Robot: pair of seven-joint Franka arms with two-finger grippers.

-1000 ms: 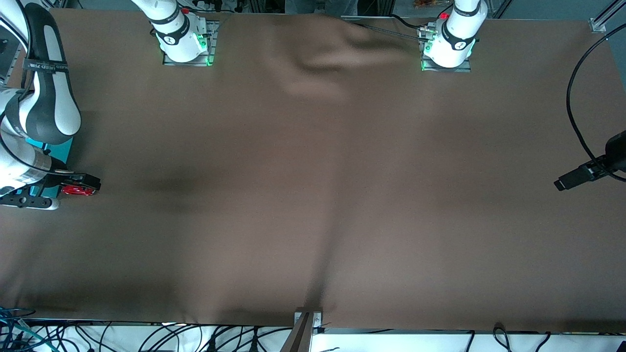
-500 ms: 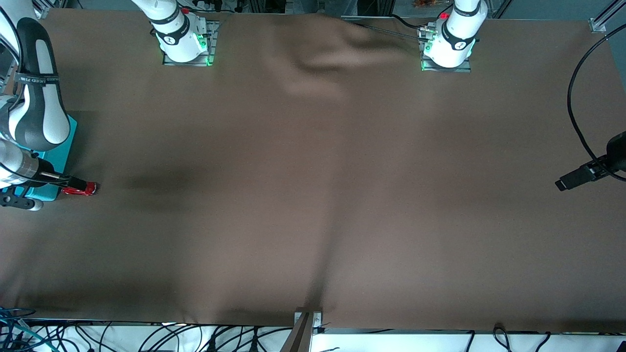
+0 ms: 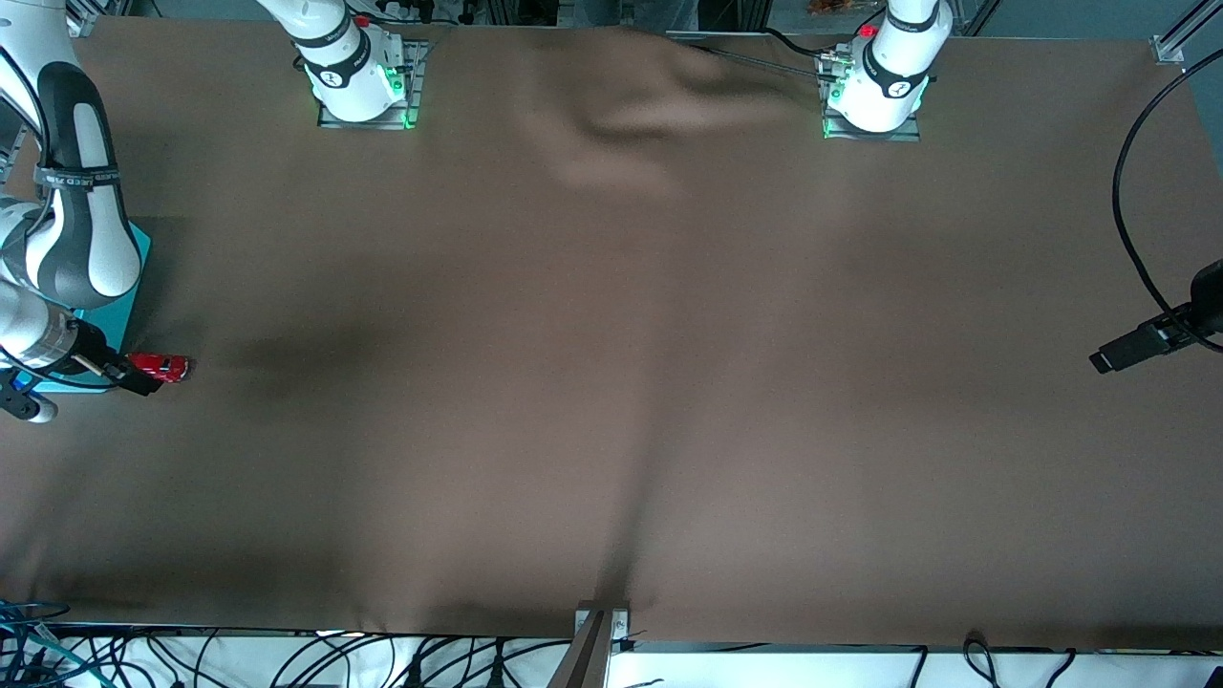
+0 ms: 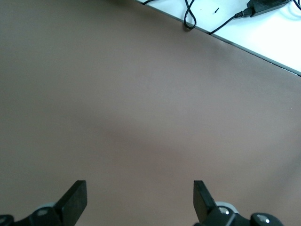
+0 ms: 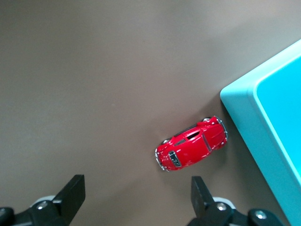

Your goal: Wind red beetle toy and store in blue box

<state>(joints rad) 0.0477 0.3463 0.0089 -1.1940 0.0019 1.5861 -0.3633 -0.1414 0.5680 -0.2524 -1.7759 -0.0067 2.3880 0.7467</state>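
A robotics lab: cloth-covered table (image 3: 611,382), bolted arm bases (image 3: 358,91), loose cables (image 3: 287,659).

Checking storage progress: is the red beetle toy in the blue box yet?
Out: red beetle toy sits on the cloth beside the blue box.

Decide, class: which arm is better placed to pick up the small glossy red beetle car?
Right. Its open gripper hangs over the red beetle car beside the turquoise box; the left gripper waits over bare cloth.

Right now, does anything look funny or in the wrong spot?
A little. The red beetle toy sits on the table beside the blue box, not in it, close to its corner. Both the right gripper, above the toy, and the left gripper are open and hold nothing.
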